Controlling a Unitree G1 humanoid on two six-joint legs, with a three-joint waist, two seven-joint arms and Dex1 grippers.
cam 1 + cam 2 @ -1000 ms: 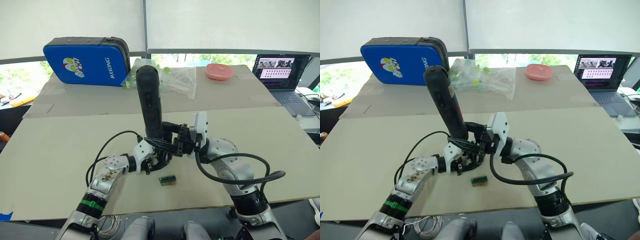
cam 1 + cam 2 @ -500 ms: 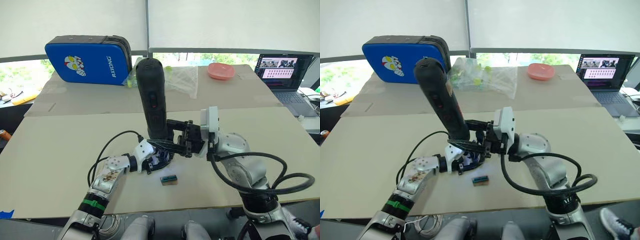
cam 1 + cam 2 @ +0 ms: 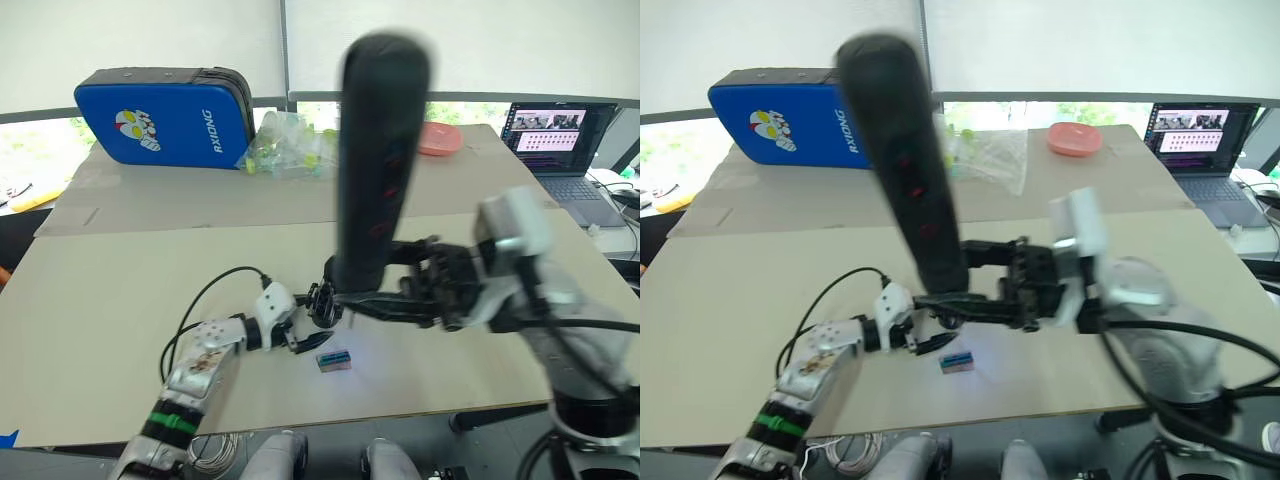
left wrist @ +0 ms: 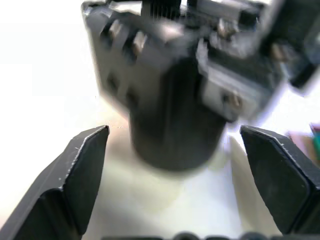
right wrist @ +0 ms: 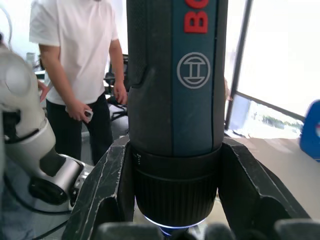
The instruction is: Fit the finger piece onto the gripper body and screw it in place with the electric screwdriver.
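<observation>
Screwdriving step: right gripper (image 5: 172, 220) clenched on electric screwdriver (image 3: 378, 170); left gripper (image 4: 172, 170) released around gripper body (image 4: 175, 85). Next: seat bit squarely.

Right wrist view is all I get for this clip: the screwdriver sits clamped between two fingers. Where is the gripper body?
Observer: The gripper body stands on the table between the left gripper's open fingers, which flank its round base without touching it.
Operator: And the screwdriver's lower end?
Observer: The right gripper holds the electric screwdriver upright, with its lower end lifted clear of the gripper body.
Operator: Anything else nearby?
Observer: A small green-brown block lies on the table beside it.
</observation>
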